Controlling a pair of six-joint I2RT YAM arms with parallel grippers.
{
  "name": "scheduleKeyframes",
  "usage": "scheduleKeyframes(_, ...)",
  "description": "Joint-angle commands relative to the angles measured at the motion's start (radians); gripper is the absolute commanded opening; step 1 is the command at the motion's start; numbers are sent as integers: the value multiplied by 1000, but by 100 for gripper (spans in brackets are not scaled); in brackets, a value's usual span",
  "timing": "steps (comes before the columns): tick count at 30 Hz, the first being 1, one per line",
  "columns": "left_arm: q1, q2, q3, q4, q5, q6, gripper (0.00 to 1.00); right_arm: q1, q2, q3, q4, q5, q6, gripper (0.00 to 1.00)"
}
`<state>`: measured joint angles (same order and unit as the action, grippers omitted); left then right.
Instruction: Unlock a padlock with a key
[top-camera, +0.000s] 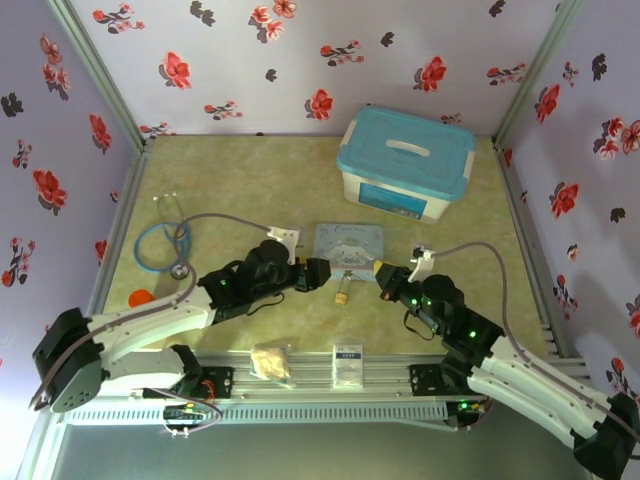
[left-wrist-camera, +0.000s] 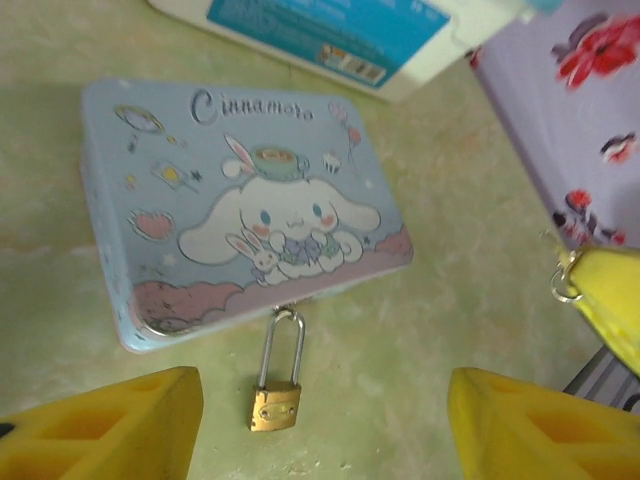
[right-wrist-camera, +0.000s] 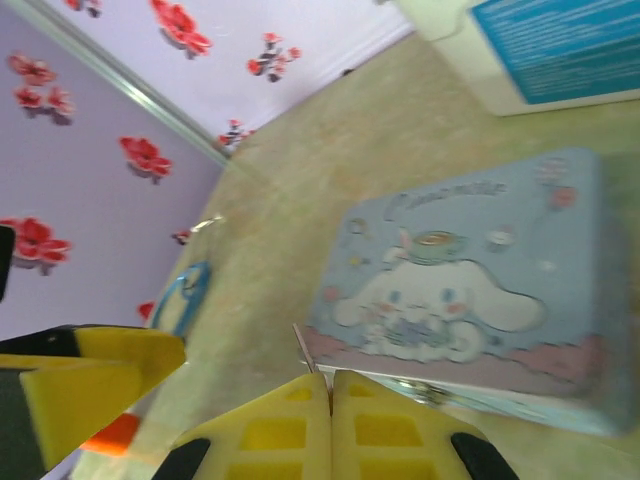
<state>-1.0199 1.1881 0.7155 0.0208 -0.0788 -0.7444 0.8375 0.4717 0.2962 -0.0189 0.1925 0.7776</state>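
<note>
The small brass padlock (left-wrist-camera: 275, 405) lies flat on the table, its long silvery shackle hooked through the clasp of the pale blue cartoon tin (left-wrist-camera: 240, 200). My left gripper (left-wrist-camera: 322, 415) hovers over it, open, with a yellow finger on either side and nothing between them. From above, the padlock (top-camera: 343, 290) sits between my left gripper (top-camera: 318, 272) and my right gripper (top-camera: 380, 275). My right gripper (right-wrist-camera: 331, 385) is shut on the key (right-wrist-camera: 304, 345), whose thin blade sticks out from between the pads, just short of the tin (right-wrist-camera: 470, 290).
A white storage box with a blue lid (top-camera: 405, 160) stands behind the tin. A blue stethoscope (top-camera: 165, 245) lies at the left, with an orange object (top-camera: 140, 297) near it. A crumpled beige wad (top-camera: 270, 362) and a small white packet (top-camera: 347, 362) rest at the front rail.
</note>
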Motion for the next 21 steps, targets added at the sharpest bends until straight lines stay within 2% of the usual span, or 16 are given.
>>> scheduleKeyframes(1, -35, 78, 43, -22, -8, 47, 63, -4, -64, -1, -166, 88, -10, 0)
scheduleKeyframes(8, -63, 242, 54, 38, 25, 60, 47, -4, -114, -39, -184, 81, 13, 0)
scheduleKeyframes(17, -73, 407, 100, 62, 83, 106, 46, -4, -114, -60, -161, 64, 18, 0)
scheduleKeyframes(19, -74, 430, 101, 69, 84, 107, 38, -5, -114, -63, -162, 62, 17, 0)
scheduleKeyframes(21, -75, 452, 104, 79, 89, 106, 36, -4, -116, -68, -157, 61, 22, 0)
